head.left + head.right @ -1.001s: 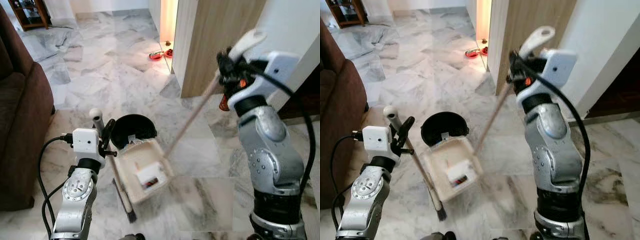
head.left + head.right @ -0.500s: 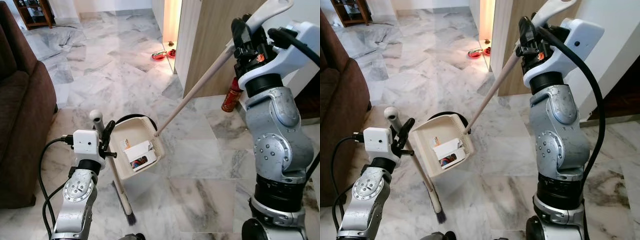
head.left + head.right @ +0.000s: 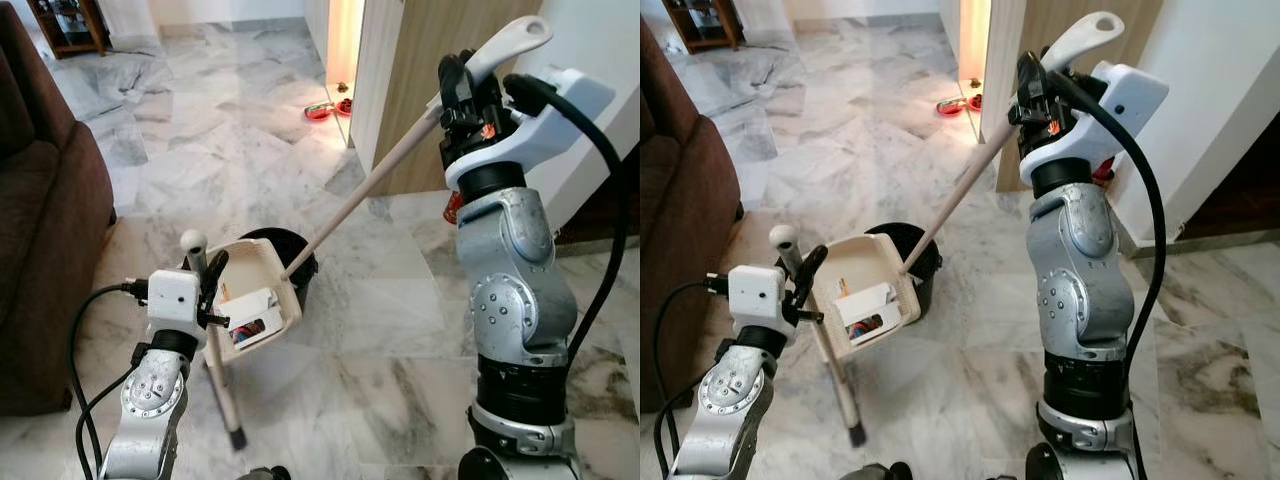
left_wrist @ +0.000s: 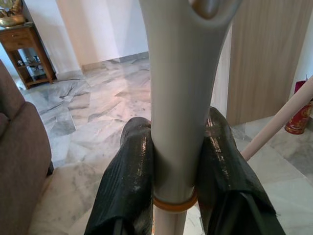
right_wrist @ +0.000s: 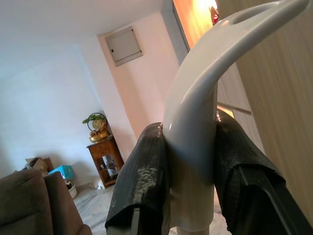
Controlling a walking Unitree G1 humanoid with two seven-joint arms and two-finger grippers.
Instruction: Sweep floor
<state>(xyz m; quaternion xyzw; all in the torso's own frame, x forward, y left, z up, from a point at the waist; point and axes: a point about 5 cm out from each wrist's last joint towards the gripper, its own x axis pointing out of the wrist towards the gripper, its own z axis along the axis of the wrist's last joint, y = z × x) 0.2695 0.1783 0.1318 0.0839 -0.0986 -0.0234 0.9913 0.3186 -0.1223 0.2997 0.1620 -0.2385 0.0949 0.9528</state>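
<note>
Two black fingers of the right gripper [image 5: 190,161] squeeze the white handle of the dustpan [image 3: 255,300], held up high. Its long stick slants down to the pan, which is tipped up over a black bin [image 3: 296,262] with bits of trash inside the pan. The left gripper [image 4: 173,171] pinches the broom [image 3: 218,375] handle. The broom stands on the marble floor [image 3: 400,340] beside a brown sofa [image 3: 45,230].

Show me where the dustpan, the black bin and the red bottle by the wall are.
dustpan [image 3: 262,290]: left eye view, on its cream side wall.
black bin [image 3: 927,255]: right eye view, on its dark rim behind the dustpan.
red bottle [image 4: 296,120]: left wrist view, on its red body beside the wooden panel.
</note>
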